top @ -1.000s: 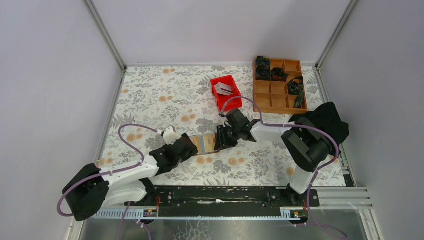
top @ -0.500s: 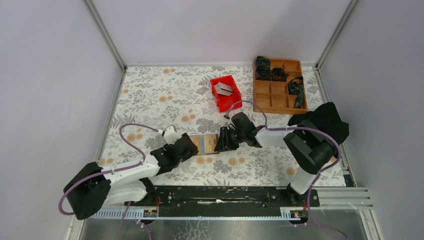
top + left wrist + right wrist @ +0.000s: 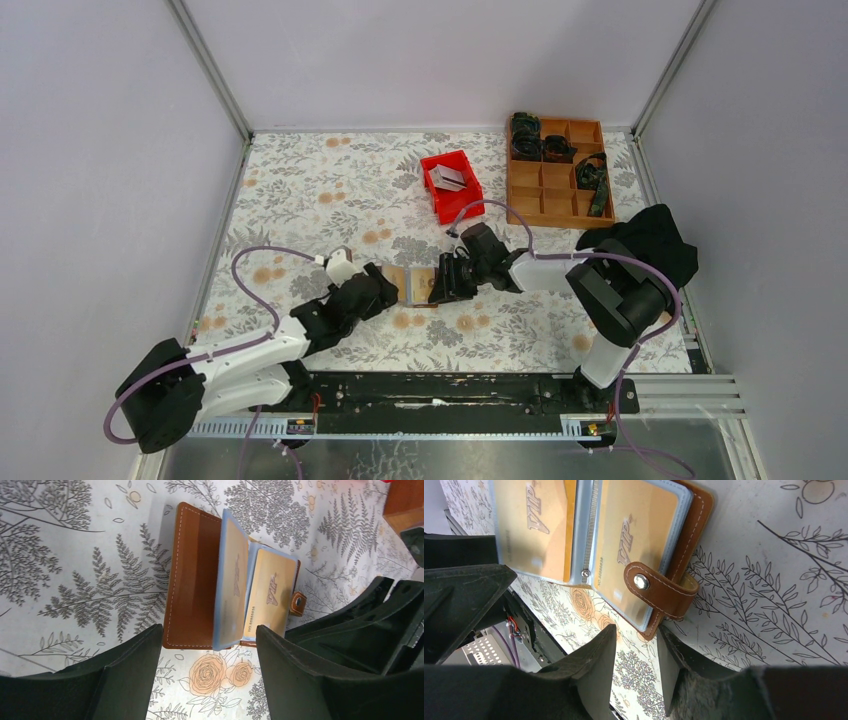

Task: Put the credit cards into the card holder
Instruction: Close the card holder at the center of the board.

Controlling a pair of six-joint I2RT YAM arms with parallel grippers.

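Change: left gripper [image 3: 207,630] has edged right, up to the card holder [image 3: 190,575]
Jaws: left wide; right gripper [image 3: 636,630] half-spread at the snap tab [image 3: 659,587]; neither grasping
Meaning: credit cards [image 3: 270,592] pocketed; holder flanked, ready for handling

floral table [image 3: 300,190] | open card holder [image 3: 412,286] centre | red bin [image 3: 464,207], compartment tray [image 3: 558,203] far | black cloth [image 3: 650,240] right

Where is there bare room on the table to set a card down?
Widest: the far-left table between left wall and red bin. Also a strip between the card holder and the near rail. Crowded: the centre, where left gripper and right gripper flank the card holder, and the right side with compartment tray and black cloth.
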